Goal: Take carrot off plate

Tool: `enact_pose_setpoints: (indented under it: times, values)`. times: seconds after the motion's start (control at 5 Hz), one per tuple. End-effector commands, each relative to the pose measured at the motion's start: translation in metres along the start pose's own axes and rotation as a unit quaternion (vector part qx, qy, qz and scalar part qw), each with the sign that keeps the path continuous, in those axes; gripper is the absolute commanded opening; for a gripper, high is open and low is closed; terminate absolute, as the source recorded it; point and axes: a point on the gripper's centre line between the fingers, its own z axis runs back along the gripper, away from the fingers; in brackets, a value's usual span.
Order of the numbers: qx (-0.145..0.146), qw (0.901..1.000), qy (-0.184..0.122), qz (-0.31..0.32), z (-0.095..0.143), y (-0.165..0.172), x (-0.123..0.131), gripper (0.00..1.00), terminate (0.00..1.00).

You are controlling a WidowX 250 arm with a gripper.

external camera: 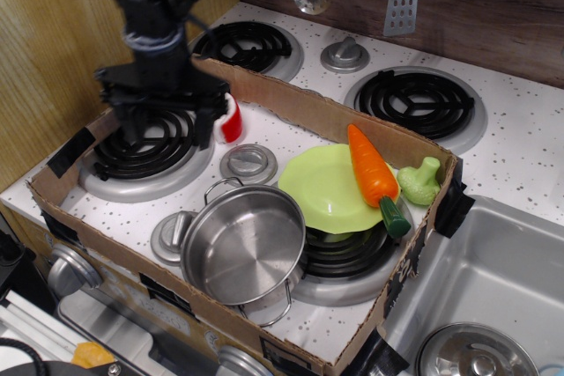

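Carrot lies across the right side of the lime plate, right of centre in the frame, its green stub end hanging over the plate's lower-right rim. A pale green toy vegetable sits just beside it to the right. The plate's lower-left edge is near the steel pot. Gripper is in the upper left, over the left coil burner, motion-blurred; its fingers are apart. A red object is partly hidden behind it.
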Motion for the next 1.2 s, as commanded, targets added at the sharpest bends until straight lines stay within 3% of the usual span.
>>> enact_pose_setpoints:
  times: [0.0, 0.2, 0.6, 0.8, 1.0]
  values:
    - [0.018, 0.9988, -0.028, 0.037, 0.035, -0.029, 0.026, 1.0, 0.0]
    - [0.015, 0.9978, -0.022, 0.06, 0.045, -0.055, 0.024, 1.0, 0.0]
    - [-0.018, 0.9977, 0.001, 0.066, 0.059, -0.108, 0.011, 1.0, 0.0]
    - [-0.026, 0.997, 0.009, 0.072, 0.057, -0.131, 0.001, 1.0, 0.0]
    - [-0.054, 0.9947, 0.021, 0.085, 0.055, -0.147, -0.015, 1.0, 0.0]
